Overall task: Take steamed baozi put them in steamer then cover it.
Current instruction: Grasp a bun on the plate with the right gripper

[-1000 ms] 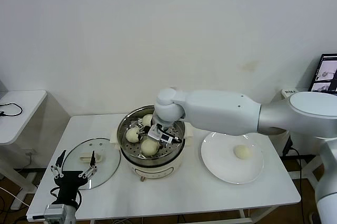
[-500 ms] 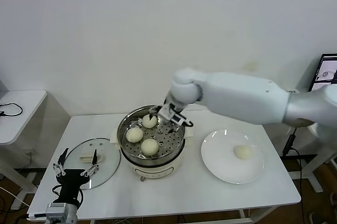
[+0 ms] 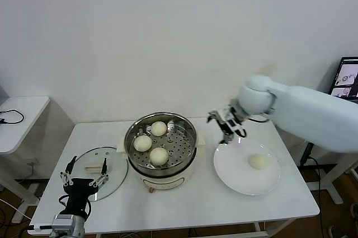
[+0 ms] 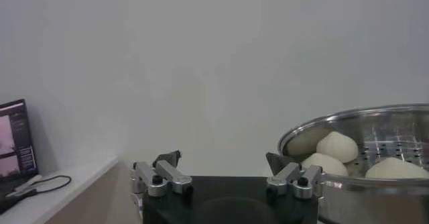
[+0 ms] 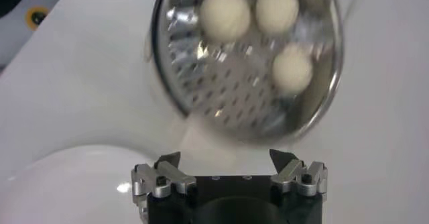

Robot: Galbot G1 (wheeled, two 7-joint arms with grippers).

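Observation:
Three cream-white baozi [image 3: 151, 142] lie in the shiny steel steamer [image 3: 160, 160], which sits in its cream pot base at the table's middle. They also show in the right wrist view [image 5: 258, 25]. A fourth baozi [image 3: 257, 161] lies on the white plate [image 3: 235, 176] to the right. My right gripper [image 3: 227, 124] is open and empty, in the air between the steamer and the plate's far edge. The glass cover [image 3: 96, 179] with its cream handle lies flat left of the steamer. My left gripper [image 3: 84, 180] is open, parked in the air at the cover's near edge.
The white table's front edge [image 3: 184, 224] runs close below the pot. A second small table [image 3: 19, 115] stands at the far left. A monitor [image 3: 347, 78] stands at the far right. The steamer rim shows in the left wrist view [image 4: 362, 121].
My right gripper has lifted out of the steamer empty and swung right toward the plate. The left arm has barely moved.

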